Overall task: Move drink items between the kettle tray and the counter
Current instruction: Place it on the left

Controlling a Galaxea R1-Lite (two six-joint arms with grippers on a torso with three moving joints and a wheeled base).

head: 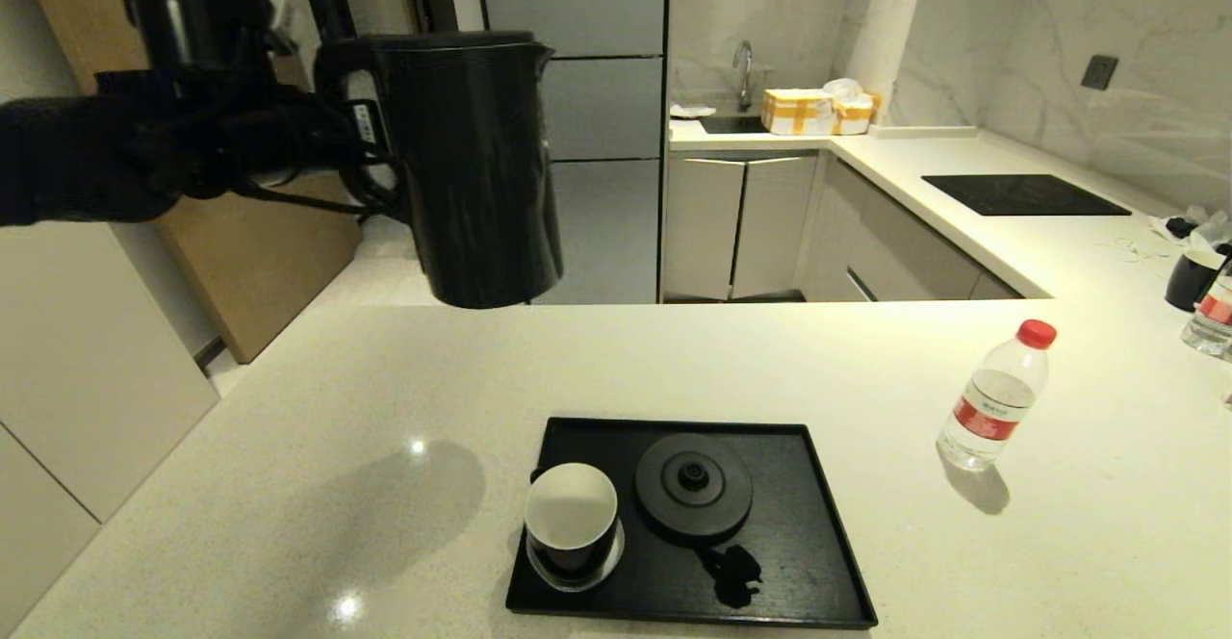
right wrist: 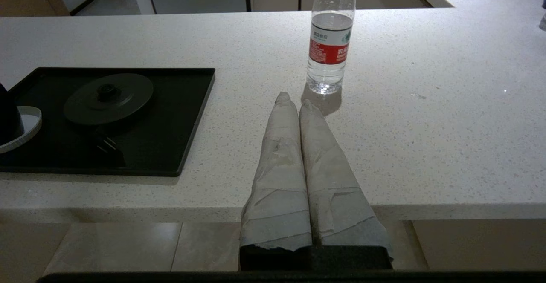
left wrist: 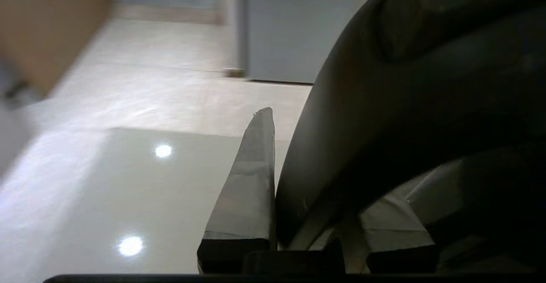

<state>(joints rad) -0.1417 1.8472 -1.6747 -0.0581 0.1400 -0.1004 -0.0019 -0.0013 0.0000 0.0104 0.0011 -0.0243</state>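
The tall black kettle hangs high above the counter, back left of the tray. My left gripper is shut on its loop handle, which fills the space between the taped fingers. The black kettle tray lies at the counter's front with the round base disc bare. The clear bottle with a red cap stands on the counter to the right of the tray. Near the front edge, short of the bottle, my right gripper is shut and holds nothing.
A black cup with a white inside sits on the tray's left part. A black hob panel lies on the far right worktop. Another bottle and a dark mug stand at the right edge.
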